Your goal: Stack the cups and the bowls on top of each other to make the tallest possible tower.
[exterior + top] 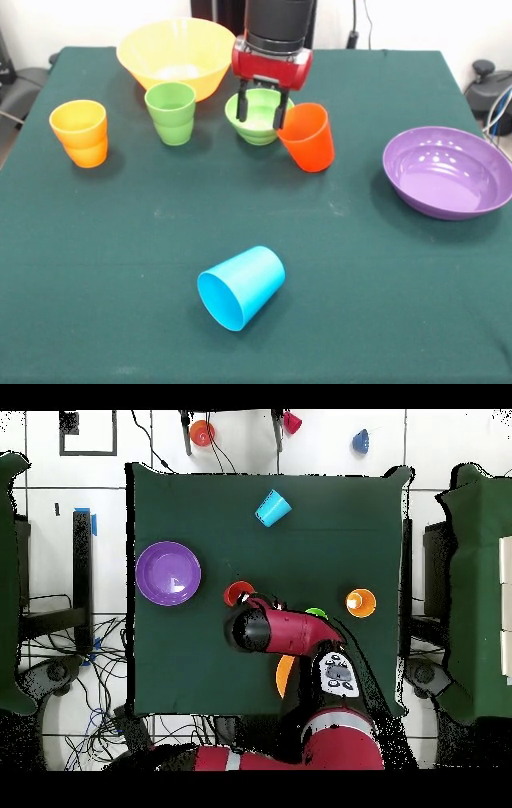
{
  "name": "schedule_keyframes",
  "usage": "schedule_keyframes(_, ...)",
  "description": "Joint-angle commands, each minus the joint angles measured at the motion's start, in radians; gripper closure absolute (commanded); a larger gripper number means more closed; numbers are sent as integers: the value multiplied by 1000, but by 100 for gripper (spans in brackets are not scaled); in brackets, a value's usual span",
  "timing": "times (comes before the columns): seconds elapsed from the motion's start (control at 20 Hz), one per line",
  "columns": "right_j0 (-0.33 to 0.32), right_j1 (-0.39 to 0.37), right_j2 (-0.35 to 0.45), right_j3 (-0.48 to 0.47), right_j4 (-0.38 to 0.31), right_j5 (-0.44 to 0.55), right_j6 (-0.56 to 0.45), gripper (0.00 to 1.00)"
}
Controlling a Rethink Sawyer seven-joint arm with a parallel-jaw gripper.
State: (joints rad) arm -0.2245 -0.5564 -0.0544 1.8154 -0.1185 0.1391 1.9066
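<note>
Arm vertical, claw (262, 113) open over green bowl (254, 120)

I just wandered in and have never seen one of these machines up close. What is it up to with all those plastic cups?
The red and black arm is reaching down with its gripper open over the small light green bowl, holding nothing. An orange-red cup leans right beside it. A stack of green cups, a stack of yellow-orange cups, a big yellow bowl and a purple bowl stand separately, and a light blue cup lies on its side. Some cups are already stacked.
</note>
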Motion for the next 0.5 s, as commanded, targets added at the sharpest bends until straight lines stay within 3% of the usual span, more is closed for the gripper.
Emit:
schedule_keyframes(0.05, 0, 73, 172, 8, -9, -50, 105, 0)
schedule_keyframes(0.2, 14, 47, 165, 26, 3, -35, 117, 0)
schedule_keyframes(0.5, -27, -11, 226, 83, 24, -15, 132, 0)
